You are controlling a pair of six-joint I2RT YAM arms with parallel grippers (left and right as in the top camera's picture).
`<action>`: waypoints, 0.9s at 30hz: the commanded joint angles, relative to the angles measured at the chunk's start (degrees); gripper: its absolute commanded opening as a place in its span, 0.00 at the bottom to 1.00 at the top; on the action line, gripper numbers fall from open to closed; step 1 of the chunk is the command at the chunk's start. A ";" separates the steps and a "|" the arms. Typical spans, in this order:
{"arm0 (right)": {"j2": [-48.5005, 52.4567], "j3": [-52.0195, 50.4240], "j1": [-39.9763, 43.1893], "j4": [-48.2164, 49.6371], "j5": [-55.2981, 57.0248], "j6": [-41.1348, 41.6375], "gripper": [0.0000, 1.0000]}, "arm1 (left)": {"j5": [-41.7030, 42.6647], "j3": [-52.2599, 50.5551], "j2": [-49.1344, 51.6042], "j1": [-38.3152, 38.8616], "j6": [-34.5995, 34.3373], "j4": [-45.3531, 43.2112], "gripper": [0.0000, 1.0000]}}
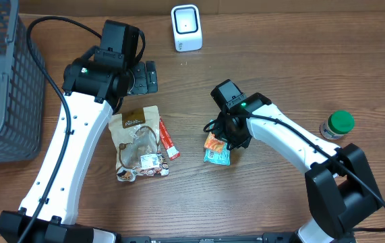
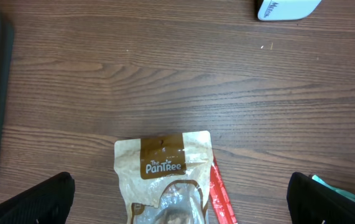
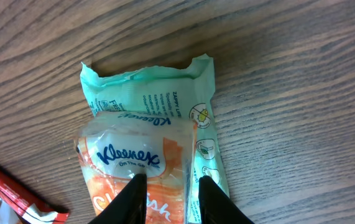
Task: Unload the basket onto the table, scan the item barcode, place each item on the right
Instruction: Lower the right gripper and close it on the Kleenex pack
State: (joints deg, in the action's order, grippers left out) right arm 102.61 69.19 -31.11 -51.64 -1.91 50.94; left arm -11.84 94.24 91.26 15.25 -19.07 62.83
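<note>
Two grippers are in view, and only the right gripper (image 3: 172,202) is engaged with an item. Its fingers (image 3: 130,202) are set narrowly apart, astride the right edge of the orange Kleenex pack (image 3: 133,158); whether the pack is actually clamped cannot be told from the wrist view. The pack lies on the table (image 1: 280,54), partly over a green packet (image 3: 152,87), at mid-table and well apart from the white scanner (image 1: 186,27) at the far edge. The left gripper (image 2: 180,199) is held fully open above the Pantree pouch (image 2: 161,165) and nothing is gripped by it. The step in hand is judged to be the pick-up of the item, so the scan itself is not yet begun. For the next move, a firm hold on the orange pack alone is required, so that the green packet is not dragged along. The pack must then be lifted clear, carried toward the scanner, and turned until its barcode is presented to the scanner window. No barcode is visible on the upper face, so a rotation is likely to be needed.
</note>
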 commanded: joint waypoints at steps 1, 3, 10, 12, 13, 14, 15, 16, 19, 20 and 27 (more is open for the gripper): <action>-0.57 -0.61 0.22 0.20 1.03 -0.24 0.27 | -0.59 0.76 -0.15 -0.22 1.09 -0.04 1.00; -0.57 -0.61 0.22 0.17 1.03 -0.22 0.27 | -0.59 0.76 -0.15 -0.22 1.09 -0.04 1.00; -0.35 -0.61 -0.79 0.74 1.68 -0.20 0.27 | -0.59 0.76 -0.15 -0.22 1.07 -0.04 1.00; -0.28 -0.61 -1.29 0.83 2.56 -0.17 0.27 | -0.57 0.76 -0.15 -0.22 1.09 -0.04 1.00; -0.26 -0.61 -1.53 0.81 3.08 -0.17 0.27 | -0.57 0.76 -0.15 -0.22 1.07 -0.04 1.00; -0.24 -0.63 -1.77 0.81 3.45 -0.20 0.27 | -0.57 0.76 -0.15 -0.22 1.09 -0.04 1.00; -0.24 -0.63 -1.92 0.83 3.65 -0.17 0.27 | -0.57 0.76 -0.15 -0.22 1.09 -0.04 1.00; -0.24 -0.63 -2.05 0.83 3.78 -0.09 0.27 | -0.57 0.76 -0.15 -0.22 1.09 -0.04 1.00; -0.15 -0.63 -2.27 0.87 3.82 0.00 0.27 | -0.59 0.76 -0.15 -0.22 1.09 -0.04 1.00; 0.00 -0.63 -2.27 0.85 3.82 0.00 0.27 | -0.57 0.76 -0.15 -0.22 1.07 -0.04 1.00; 0.28 -3.58 -2.27 3.82 3.98 0.83 0.27 | -0.57 0.76 -0.15 -0.22 1.09 -0.04 1.00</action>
State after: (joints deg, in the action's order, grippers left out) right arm 102.61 67.94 -33.10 -48.86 0.89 51.00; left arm -11.84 94.24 91.26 15.25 -19.07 62.83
